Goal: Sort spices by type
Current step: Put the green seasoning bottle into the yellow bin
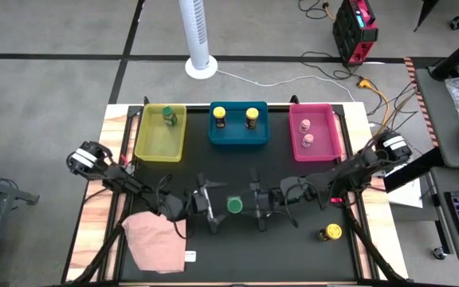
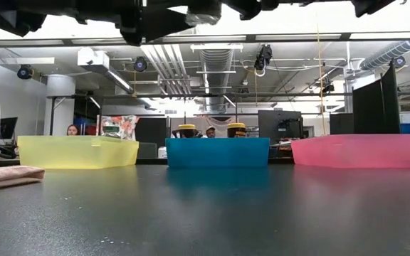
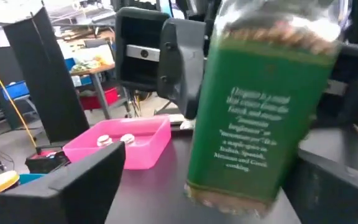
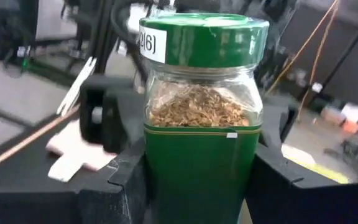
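Overhead, low and wrist views of a two-arm sorting station. A green-lidded spice jar (image 1: 234, 206) sits at mid-counter between the left claw (image 1: 210, 209) and the right claw (image 1: 259, 209), which face each other from either side. In the right wrist view the jar (image 4: 199, 118) stands upright between that claw's dark fingers (image 4: 126, 180), which press its green-labelled body on both sides; its lid carries a white sticker and brownish flakes show through the glass below. In the left wrist view the same jar (image 3: 263, 106) fills the frame just ahead of the left claw, one dark finger (image 3: 73, 183) standing clear of it to one side; whether this claw is apart or clamped cannot be told.

Along the far edge of the black counter (image 1: 293, 247) stand three bins. The yellow bin (image 1: 161, 132) holds one green-lidded jar (image 1: 168, 116). The blue bin (image 1: 238, 124) holds two yellow-lidded jars (image 1: 219, 118) (image 1: 251, 117), side by side. The pink bin (image 1: 315, 131) holds two pink-lidded jars (image 1: 304, 125) (image 1: 308, 143), one behind the other. A further yellow-lidded jar (image 1: 330, 233) lies on the counter near the right front corner, well apart from the bins. A pink cloth (image 1: 154, 241) rests at the left front of the counter.
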You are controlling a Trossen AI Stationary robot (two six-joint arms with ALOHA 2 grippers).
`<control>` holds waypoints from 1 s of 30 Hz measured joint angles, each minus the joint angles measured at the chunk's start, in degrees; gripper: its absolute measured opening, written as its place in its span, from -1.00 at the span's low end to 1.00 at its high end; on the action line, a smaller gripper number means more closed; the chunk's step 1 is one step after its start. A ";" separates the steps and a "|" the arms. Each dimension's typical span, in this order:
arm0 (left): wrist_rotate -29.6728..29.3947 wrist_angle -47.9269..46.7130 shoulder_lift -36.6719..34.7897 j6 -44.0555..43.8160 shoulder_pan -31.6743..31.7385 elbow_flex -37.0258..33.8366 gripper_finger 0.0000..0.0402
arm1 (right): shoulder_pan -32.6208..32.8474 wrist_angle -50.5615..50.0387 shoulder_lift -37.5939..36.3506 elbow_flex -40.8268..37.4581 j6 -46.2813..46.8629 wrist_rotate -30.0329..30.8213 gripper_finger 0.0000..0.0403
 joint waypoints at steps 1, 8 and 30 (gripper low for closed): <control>-0.02 -1.16 -0.35 0.01 -0.14 0.05 0.88 | 0.00 -2.67 -0.86 -0.05 0.59 0.22 -0.06; -0.34 -2.89 -2.83 4.28 -0.93 0.26 0.47 | 0.37 -19.90 -6.73 -0.04 5.34 6.73 -0.06; 12.92 -3.51 -3.97 -0.89 4.47 0.27 0.50 | 0.09 -27.11 -5.38 -0.15 10.69 12.90 -0.06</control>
